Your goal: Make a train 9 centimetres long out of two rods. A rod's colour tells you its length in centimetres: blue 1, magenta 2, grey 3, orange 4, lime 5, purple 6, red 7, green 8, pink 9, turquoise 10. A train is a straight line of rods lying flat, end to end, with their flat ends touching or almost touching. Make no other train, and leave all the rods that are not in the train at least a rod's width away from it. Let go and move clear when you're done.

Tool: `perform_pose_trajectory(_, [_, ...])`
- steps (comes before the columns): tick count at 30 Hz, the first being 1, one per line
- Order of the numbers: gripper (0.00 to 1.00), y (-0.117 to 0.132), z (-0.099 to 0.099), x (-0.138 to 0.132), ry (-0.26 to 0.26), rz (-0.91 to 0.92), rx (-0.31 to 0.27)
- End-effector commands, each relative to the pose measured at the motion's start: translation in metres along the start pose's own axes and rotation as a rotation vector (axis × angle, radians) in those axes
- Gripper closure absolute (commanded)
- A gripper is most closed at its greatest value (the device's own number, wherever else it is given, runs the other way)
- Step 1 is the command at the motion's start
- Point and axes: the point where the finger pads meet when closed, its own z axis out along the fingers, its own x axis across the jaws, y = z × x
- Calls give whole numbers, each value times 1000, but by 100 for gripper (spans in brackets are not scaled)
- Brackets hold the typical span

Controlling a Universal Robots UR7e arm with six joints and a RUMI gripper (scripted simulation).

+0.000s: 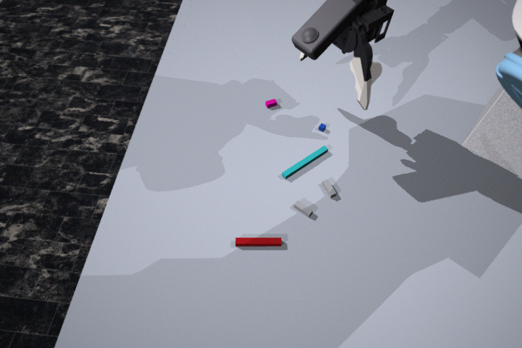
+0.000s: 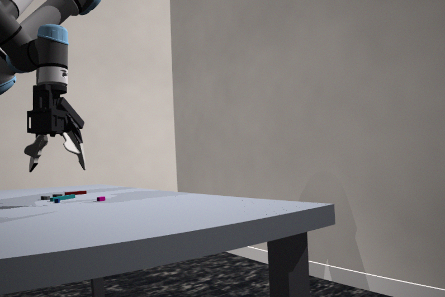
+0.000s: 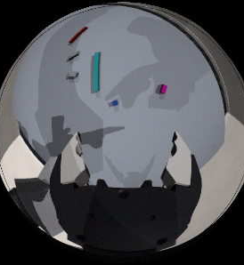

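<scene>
Hovering high above the table (image 2: 251, 214), our gripper (image 2: 57, 167) is open and empty. We judge the magenta rod (image 1: 271, 103), lying far from the red rod (image 1: 258, 241), light and stiff; grasp its long sides.

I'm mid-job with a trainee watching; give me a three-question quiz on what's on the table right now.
1. True or false: the pincer hangs open above the table, holding nothing.
2. Which two rods add up to the 9 centimetre train? A) red rod and magenta rod B) turquoise rod and blue rod C) the two grey rods
3. Fill in: in the top view, the rod lying closest to the turquoise rod's upper end is the ____ one.

Key: 1 true; 2 A (7 plus 2); 3 blue.
</scene>
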Motion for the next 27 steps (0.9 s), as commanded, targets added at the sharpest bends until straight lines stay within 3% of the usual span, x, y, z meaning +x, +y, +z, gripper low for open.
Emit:
perform_pose_trajectory(1, [0, 0, 0, 0, 1, 0, 0])
perform_pose_trajectory(21, [0, 0, 0, 0, 1, 0, 0])
perform_pose_trajectory(24, [0, -11, 0, -8, 1, 0, -1])
perform_pose_trajectory(27, [0, -39, 0, -33, 2, 0, -3])
